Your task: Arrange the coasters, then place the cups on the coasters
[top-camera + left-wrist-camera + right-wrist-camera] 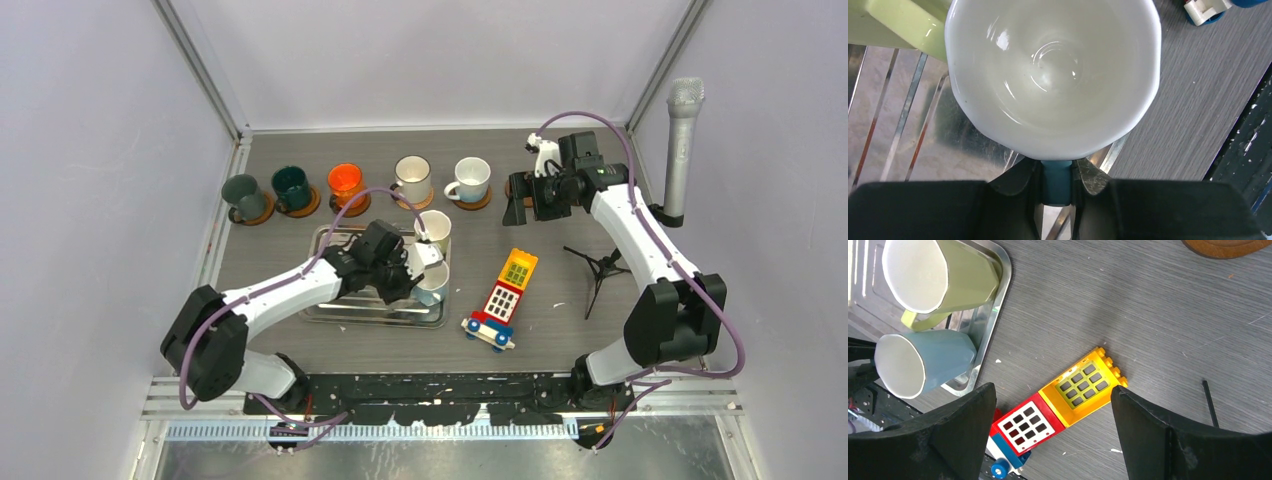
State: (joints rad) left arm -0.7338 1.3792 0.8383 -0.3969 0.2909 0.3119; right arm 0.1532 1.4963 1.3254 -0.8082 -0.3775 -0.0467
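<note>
Left wrist view: left gripper (pixel 1055 182) pressed together on the blue handle of the pale blue cup (pixel 1053 75); white-lined bowl straight ahead of the fingers, upright on the metal tray (pixel 898 145).
Neighbour: pale yellow-green cup (pixel 898 22), ahead and left of that gripper, close beside the pinched cup; contact impossible to tell.
Right gripper (pixel 1053 389): spread wide, holding nothing, above the toy block car (pixel 1023 425); bare coaster (pixel 1225 245) ahead and to its right.
Material: probably glazed ceramic; rigid, smooth, slippery, liable to chip.
Weight: judged moderate, hanging off one side of the pinch; prone to swing about the handle.
Hold: handle close to the cup wall; slow, level lift advisable.
Clearance: little room beside the neighbour; risk of a knock on rising.
</note>
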